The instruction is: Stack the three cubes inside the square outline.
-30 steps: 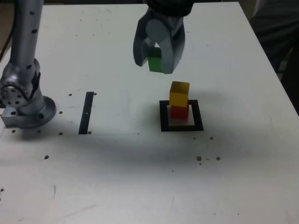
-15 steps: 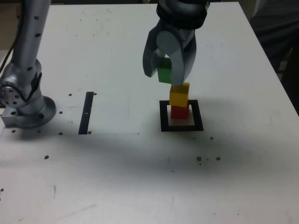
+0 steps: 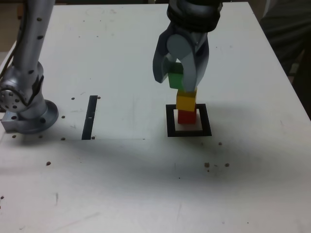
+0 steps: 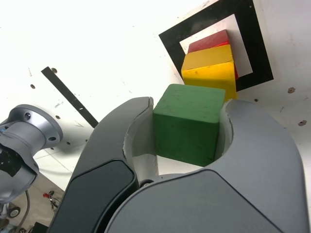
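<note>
My gripper (image 3: 181, 80) is shut on the green cube (image 3: 175, 80) (image 4: 190, 122), holding it just above the stack. The yellow cube (image 3: 186, 101) (image 4: 210, 71) rests on the red cube (image 3: 186, 116) (image 4: 210, 41), and both stand inside the square outline (image 3: 189, 132) (image 4: 255, 36). In the exterior view the green cube hangs slightly toward the left of the yellow one; whether they touch I cannot tell. The wrist view shows the green cube clamped between both grey fingers (image 4: 121, 141).
The arm's silver base (image 3: 26, 104) stands at the exterior view's left edge. A thin black strip (image 3: 90, 117) lies between the base and the outline. Small dark specks dot the white table (image 3: 146, 184). Dark fabric is at the far right.
My gripper has carried the green cube toward the exterior view's right and down, from beyond the stack to just over the yellow cube. The yellow and red cubes have not moved.
</note>
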Controlling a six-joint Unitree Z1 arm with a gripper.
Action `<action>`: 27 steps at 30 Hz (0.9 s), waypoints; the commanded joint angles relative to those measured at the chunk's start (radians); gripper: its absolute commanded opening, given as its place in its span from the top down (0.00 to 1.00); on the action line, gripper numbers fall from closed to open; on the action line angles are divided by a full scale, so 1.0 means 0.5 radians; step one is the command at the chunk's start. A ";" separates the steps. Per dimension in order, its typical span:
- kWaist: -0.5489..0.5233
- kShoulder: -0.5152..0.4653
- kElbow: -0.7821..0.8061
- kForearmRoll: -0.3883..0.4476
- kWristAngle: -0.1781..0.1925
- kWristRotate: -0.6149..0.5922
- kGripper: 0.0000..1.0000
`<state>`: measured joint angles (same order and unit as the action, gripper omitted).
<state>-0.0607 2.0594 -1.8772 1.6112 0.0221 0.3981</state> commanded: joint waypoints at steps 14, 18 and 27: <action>-0.004 0.057 -0.052 -0.017 -0.018 -0.001 0.34; -0.004 0.058 -0.056 -0.034 -0.024 0.003 0.03; -0.004 0.054 -0.032 -0.038 -0.022 0.008 0.00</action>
<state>-0.0608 2.0834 -1.8958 1.5859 0.0111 0.4005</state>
